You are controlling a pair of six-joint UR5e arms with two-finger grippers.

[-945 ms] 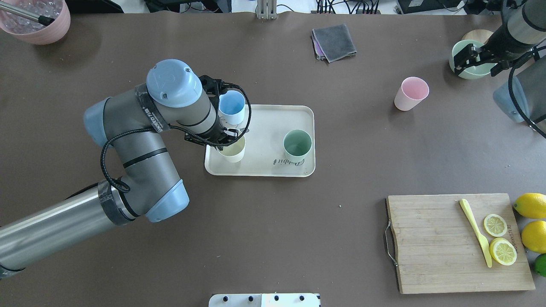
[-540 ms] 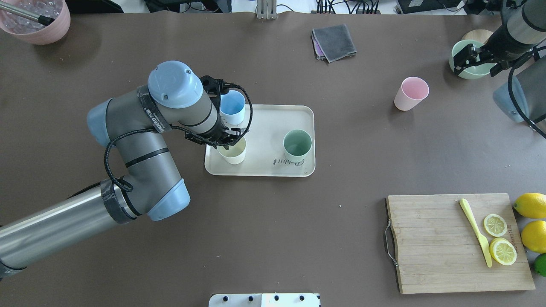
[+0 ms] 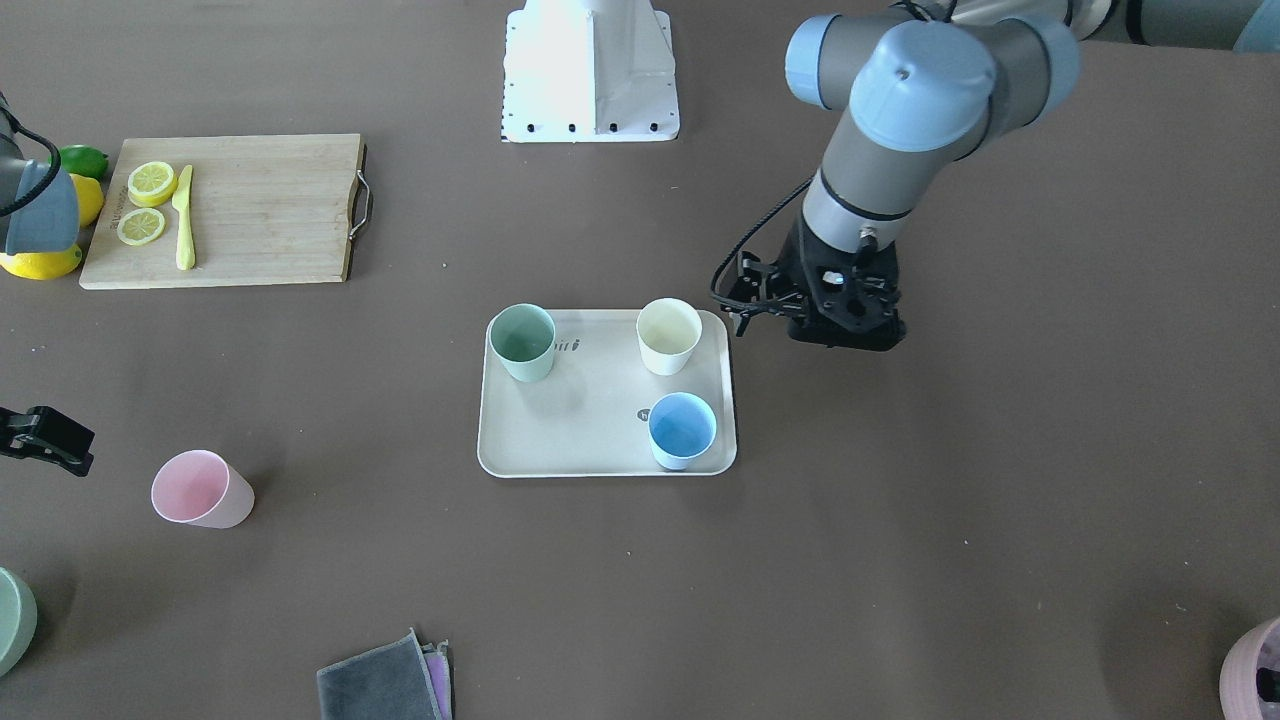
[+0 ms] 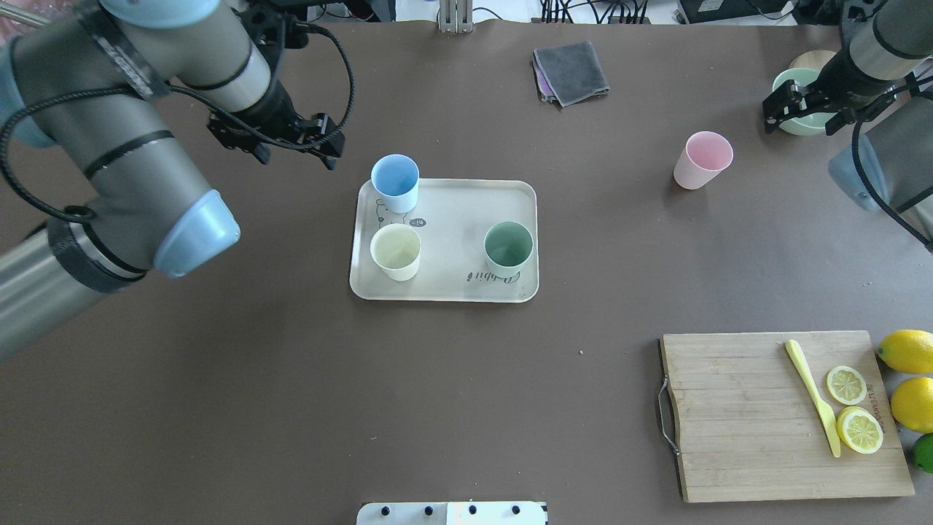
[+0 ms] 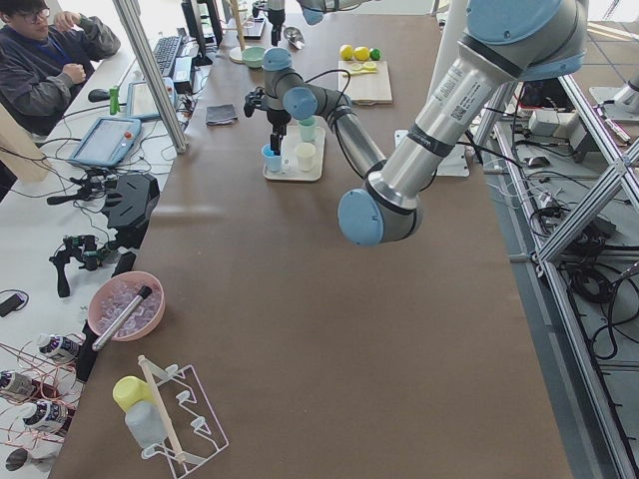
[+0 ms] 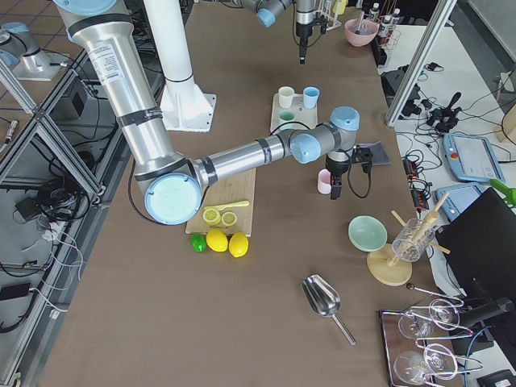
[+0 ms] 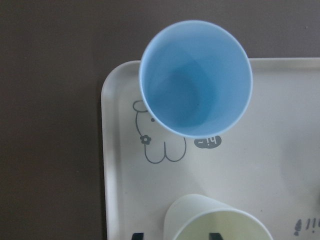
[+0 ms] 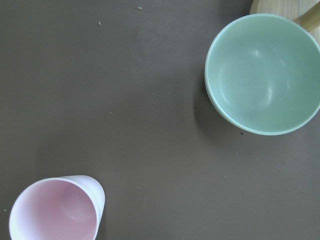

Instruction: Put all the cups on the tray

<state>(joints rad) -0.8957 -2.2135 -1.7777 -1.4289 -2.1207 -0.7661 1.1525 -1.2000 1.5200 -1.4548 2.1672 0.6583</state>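
Observation:
The beige tray [image 4: 452, 219] holds the light blue cup [image 4: 395, 179], the cream-white cup [image 4: 396, 249] and the pale green cup [image 4: 508, 244], all upright. The pink cup [image 4: 703, 159] stands on the table to the right of the tray, upright. My left gripper [image 4: 280, 138] is open and empty, raised above the table off the tray's far left corner. Its wrist view looks down on the blue cup [image 7: 195, 80] and the cream-white cup [image 7: 220, 225]. My right gripper [image 4: 805, 109] is open and empty, beyond the pink cup [image 8: 55, 210].
A green bowl [image 4: 802, 120] sits under the right gripper at the far right. A grey cloth [image 4: 570, 71] lies at the back. A wooden cutting board [image 4: 758, 423] with lemon slices and a yellow knife is at the front right, whole lemons beside it.
My left gripper has let go of the cream-white cup on the tray, risen and pulled back to the far left. The right gripper shifted slightly.

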